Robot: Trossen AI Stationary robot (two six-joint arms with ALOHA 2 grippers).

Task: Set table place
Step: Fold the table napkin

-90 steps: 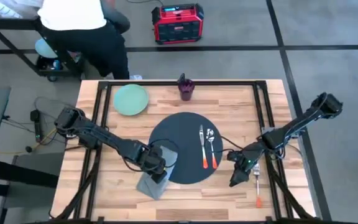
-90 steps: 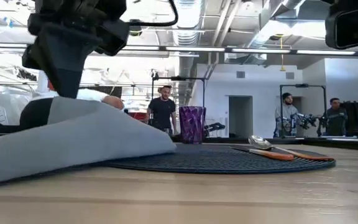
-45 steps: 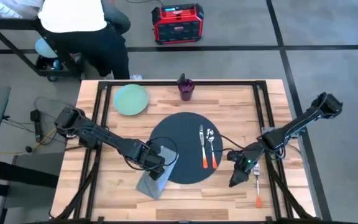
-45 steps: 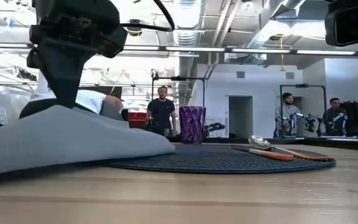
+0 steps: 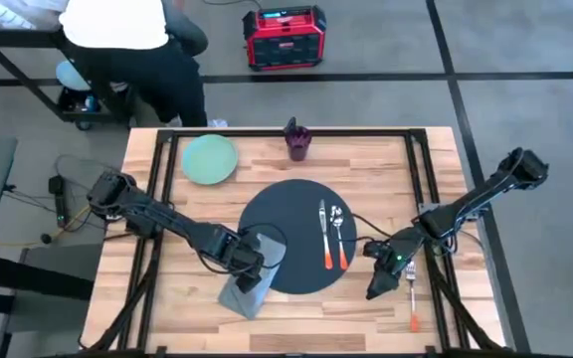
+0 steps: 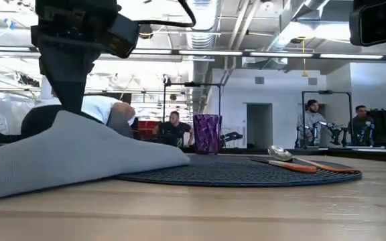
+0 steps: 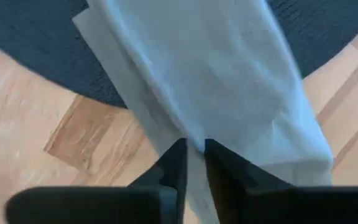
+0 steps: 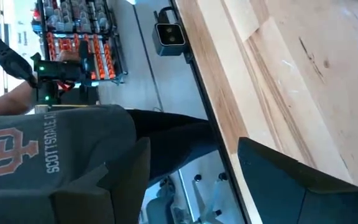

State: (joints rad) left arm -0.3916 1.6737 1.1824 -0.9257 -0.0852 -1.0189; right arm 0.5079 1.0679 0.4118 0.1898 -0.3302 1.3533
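One left gripper (image 7: pixel 193 163) pinching napkin (image 7: pixel 222 81), low view hides fingers

wooden table (image 5: pixel 366 164), mat (image 5: pixel 286 261), plate (image 5: pixel 209 159), perhaps cup (image 5: pixel 297 139)

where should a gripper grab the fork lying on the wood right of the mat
Probably mid-handle. The fork lies flat on the table, apart from the mat, orange handle toward the near edge, tines toward the right gripper beside it. Come straight down from above with the fingers across the thin handle, since it lies too low for a sideways approach.
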